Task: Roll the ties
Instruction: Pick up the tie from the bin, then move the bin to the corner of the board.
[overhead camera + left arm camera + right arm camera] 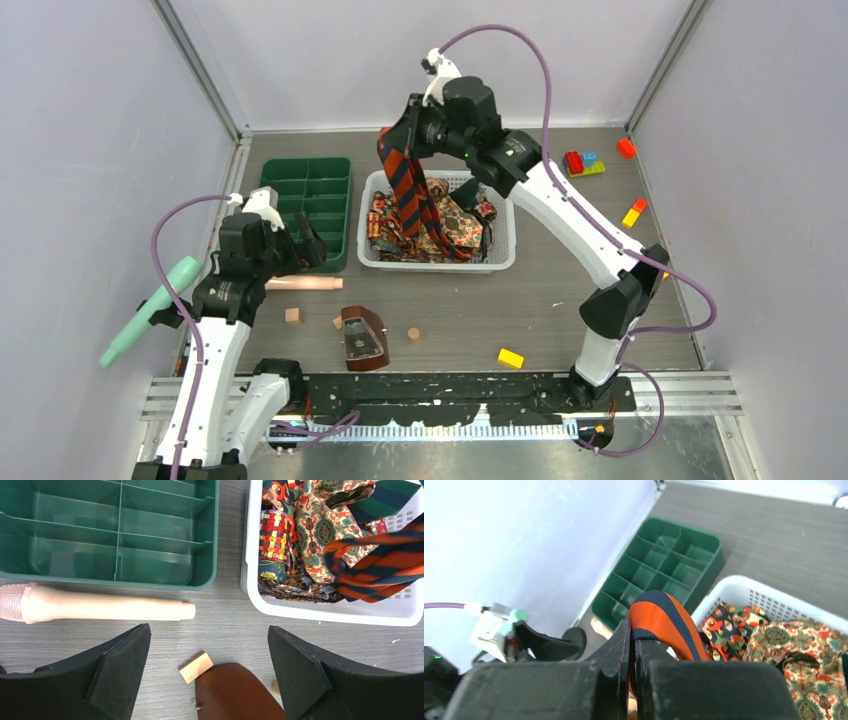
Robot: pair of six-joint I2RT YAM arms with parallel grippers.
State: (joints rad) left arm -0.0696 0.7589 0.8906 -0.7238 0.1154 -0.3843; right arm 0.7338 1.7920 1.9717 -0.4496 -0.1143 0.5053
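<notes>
Cloth is clamped in the right tool (393,145): its two fingers are pressed together on a fold of the striped tie (405,188), with no gap between them in the right wrist view. The right tool holds this orange and dark blue tie up above the back left corner of the white basket (500,262), and the tie hangs down so that its lower part lies inside, on the heap of other ties. Among these are a paisley tie (455,232) in red and gold, a dark green tie (468,195) near the back wall, and a rolled tie (377,215) with a bright pattern against the left wall. The left tool (303,245) has its fingers wide apart and holds nothing; it hangs well above the worktop (560,300), just in front of the green tray (305,190), which stands left of the basket and close to it. A pale pink microphone (303,283) lies on the worktop along the front of the tray. In the left wrist view a small wooden block (196,667) lies between the spread fingers, just beside a rounded brown wooden piece (235,692). A yellow block (511,358) lies nearer the right arm's base, well apart from the basket.
</notes>
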